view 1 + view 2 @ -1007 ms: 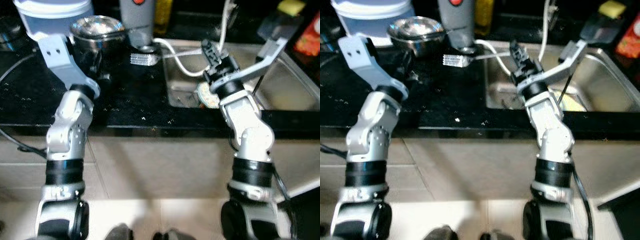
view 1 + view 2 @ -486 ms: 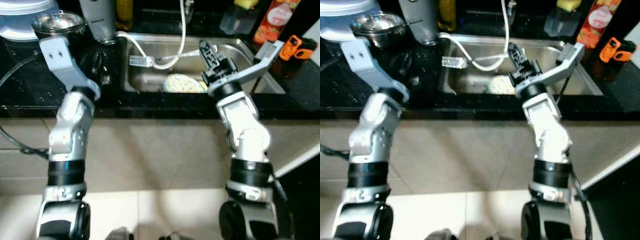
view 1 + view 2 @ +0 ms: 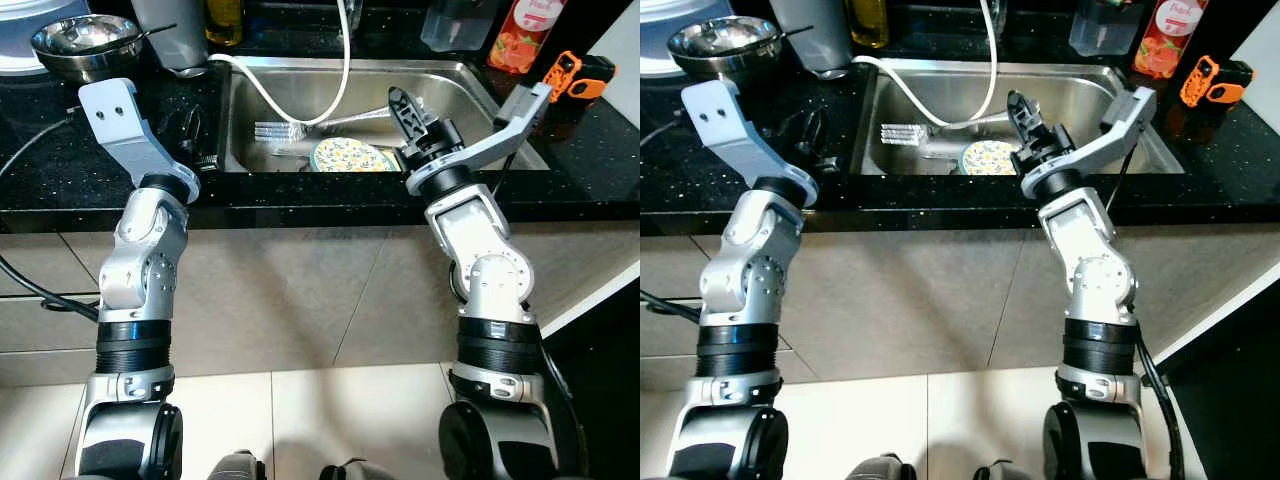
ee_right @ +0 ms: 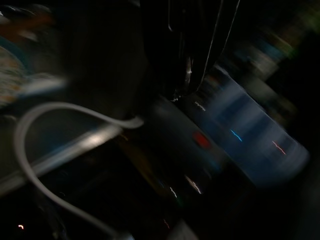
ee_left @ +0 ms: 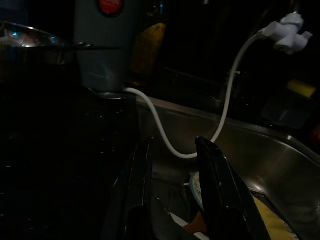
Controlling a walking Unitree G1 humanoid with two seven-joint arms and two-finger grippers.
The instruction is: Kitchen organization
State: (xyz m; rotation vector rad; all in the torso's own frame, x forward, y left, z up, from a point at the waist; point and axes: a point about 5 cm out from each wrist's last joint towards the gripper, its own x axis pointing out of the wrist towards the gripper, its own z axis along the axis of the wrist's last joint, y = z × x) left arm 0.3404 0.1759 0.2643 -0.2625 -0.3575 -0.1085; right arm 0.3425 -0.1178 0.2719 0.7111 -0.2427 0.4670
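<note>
A steel sink is set into the black countertop. In it lies a round patterned plate, with a metal utensil to its left. A white hose loops over the basin. My left gripper hovers over the counter just left of the sink, open and empty; the left wrist view shows its two black fingers apart, pointing at the basin. My right gripper is over the sink's front part, just right of the plate.
At the back left stand a steel bowl and a grey appliance. An orange-labelled bottle and an orange tool are at the back right. A black cable crosses the left counter. Tiled floor lies below.
The whole picture has shifted: the camera has drawn back and swung right, so the full sink and plate now show. Both arms keep the same pose.
</note>
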